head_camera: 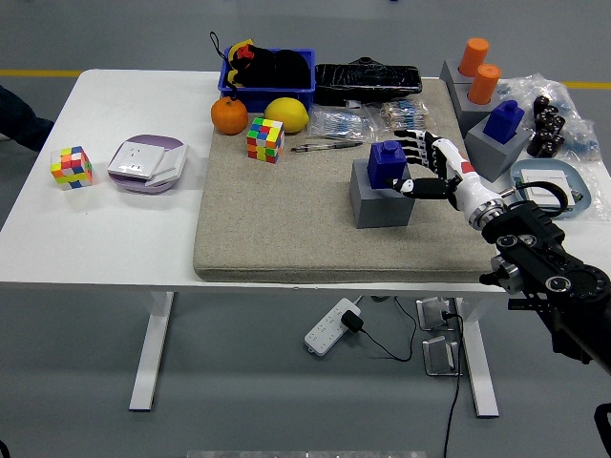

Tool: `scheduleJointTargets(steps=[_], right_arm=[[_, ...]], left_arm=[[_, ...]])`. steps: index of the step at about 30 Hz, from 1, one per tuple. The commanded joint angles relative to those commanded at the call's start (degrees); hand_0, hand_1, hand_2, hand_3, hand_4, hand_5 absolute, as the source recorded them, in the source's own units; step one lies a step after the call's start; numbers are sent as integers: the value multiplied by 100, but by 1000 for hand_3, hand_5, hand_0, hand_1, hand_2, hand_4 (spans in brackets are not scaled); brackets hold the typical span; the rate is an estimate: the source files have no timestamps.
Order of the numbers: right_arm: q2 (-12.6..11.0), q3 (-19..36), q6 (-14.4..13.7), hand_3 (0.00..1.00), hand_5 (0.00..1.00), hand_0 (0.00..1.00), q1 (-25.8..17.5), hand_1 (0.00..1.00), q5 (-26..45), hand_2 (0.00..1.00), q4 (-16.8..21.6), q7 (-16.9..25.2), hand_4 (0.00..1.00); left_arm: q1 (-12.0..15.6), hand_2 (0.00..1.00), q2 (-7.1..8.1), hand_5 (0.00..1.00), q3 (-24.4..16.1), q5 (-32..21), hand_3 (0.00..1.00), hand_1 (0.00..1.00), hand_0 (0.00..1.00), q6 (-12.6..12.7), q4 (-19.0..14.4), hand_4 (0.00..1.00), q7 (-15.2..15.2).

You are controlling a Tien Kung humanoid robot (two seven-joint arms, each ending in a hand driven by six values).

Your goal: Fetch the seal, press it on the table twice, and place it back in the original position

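The seal (385, 160) is a dark blue block standing upright in a grey base (377, 205) on the beige mat (277, 229), right of centre. My right hand (410, 165) reaches in from the right and sits against the seal's right side. Its fingers (412, 145) are spread beside the block's upper edge and its thumb (405, 186) is low near the base top. The hand is not closed around the seal. My left hand is out of view.
A second blue seal (503, 122) and two orange cylinders (480, 69) stand on grey bases at the right. A colour cube (265, 139), orange (229, 115), lemon (286, 114), pen (326, 146) and blue basket (270, 72) lie behind. A purple box (146, 163) is left.
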Motion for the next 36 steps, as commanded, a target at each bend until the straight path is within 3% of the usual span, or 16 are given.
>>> scheduleJointTargets(steps=[12,15,16,21,22,27,28,33,34,36], right_arm=[[57,-187,-35,744,2,819,30,743,20,731,-113,16,871],[62,-206,-105,744,2,819,25,743,-4,731,-112,13,871],[61,-216,-132,685,2,800,27,695,-6,677,-109,15,831],[57,-242,-246,685,2,800,36,695,-11,677,-117,22,831],[59,-244,-281,589,2,745,35,574,-14,567,-117,17,770],[66,-253,-336,589,2,745,26,574,17,567,-102,27,770],[67,-262,-343,476,2,612,24,450,29,456,-89,38,692],[71,-283,-395,476,2,612,13,450,66,456,-8,94,692],[74,-287,-410,402,2,570,12,398,78,403,7,107,660],[76,-296,-455,402,2,570,4,398,100,403,58,138,660]], left_arm=[[4,751,-14,353,40,-18,812,787,822,-5,3,706,9],[14,751,-17,353,50,-18,812,787,822,2,7,706,14],[11,751,-18,353,47,-17,813,787,823,1,6,707,13],[-12,751,-22,353,33,-6,813,787,823,-9,-2,707,10],[-15,750,-23,352,34,-5,813,788,822,-10,-2,707,10],[-8,750,-26,352,49,-15,813,788,822,-9,1,707,16],[-3,750,-28,349,54,-21,812,788,822,-8,3,707,18],[2,750,-30,349,63,-23,812,788,822,-10,4,707,22],[1,751,-30,349,66,-24,814,788,822,-12,3,708,23],[1,751,-34,349,58,-24,814,788,822,-16,2,708,23]])
